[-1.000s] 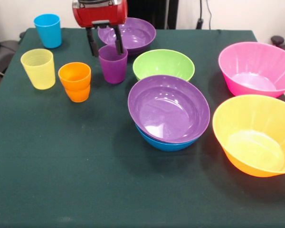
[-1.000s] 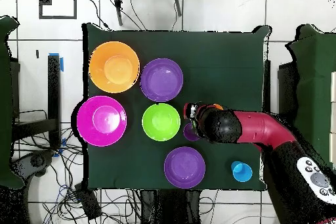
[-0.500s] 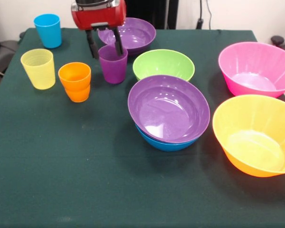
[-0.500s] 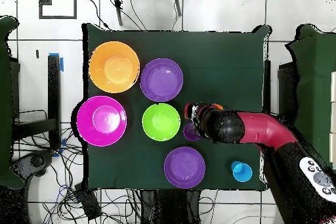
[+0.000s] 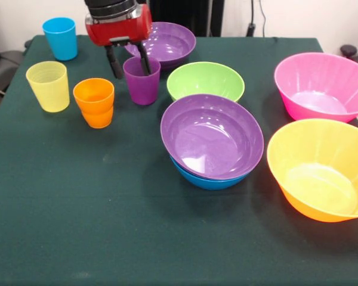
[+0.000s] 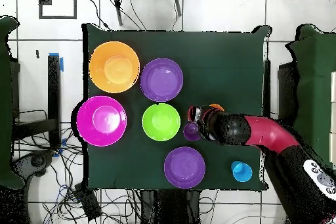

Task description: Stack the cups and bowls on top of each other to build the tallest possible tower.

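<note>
The step in hand looks like grasping the purple cup (image 5: 142, 80), upright at the green bowl's (image 5: 206, 80) 9 o'clock. The end effector (image 5: 129, 61) is spread, both fingers outside the rim. Next: pinch the wall, lift, and carry to the tower (image 5: 212, 140), purple bowl nested in blue. Every container looks empty.

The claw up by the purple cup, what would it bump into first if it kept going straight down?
Probably the table, in front of the purple cup. The claw points down with both fingers outside the cup's rim, so the table comes first.
</note>
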### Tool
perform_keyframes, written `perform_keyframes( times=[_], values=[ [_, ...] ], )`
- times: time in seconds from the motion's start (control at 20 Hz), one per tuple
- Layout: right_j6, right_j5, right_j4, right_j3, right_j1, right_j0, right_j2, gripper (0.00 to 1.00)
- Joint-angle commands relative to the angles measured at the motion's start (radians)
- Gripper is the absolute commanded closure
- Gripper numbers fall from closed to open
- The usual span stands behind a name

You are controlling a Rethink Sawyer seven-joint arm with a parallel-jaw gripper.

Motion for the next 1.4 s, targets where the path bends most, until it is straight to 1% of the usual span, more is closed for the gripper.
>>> perform_keyframes(
  times=[0.05,0.4,0.55,0.8,1.15,1.3,1.4],
  values=[
    [-0.126,0.047,-0.049,-0.018,0.078,-0.015,0.049,0.0],
    [-0.144,0.062,-0.066,-0.026,0.082,-0.039,0.061,0.0],
    [-0.142,0.051,-0.074,-0.024,0.081,-0.041,0.063,0.0],
    [-0.147,0.07,-0.069,-0.021,0.063,-0.045,0.07,0.0],
    [-0.154,0.064,-0.081,-0.031,0.077,-0.049,0.068,0.0],
    [-0.165,0.082,-0.069,-0.034,0.082,-0.061,0.078,0.0],
    [-0.174,0.101,-0.072,-0.043,0.078,-0.058,0.073,0.0]
  ],
)
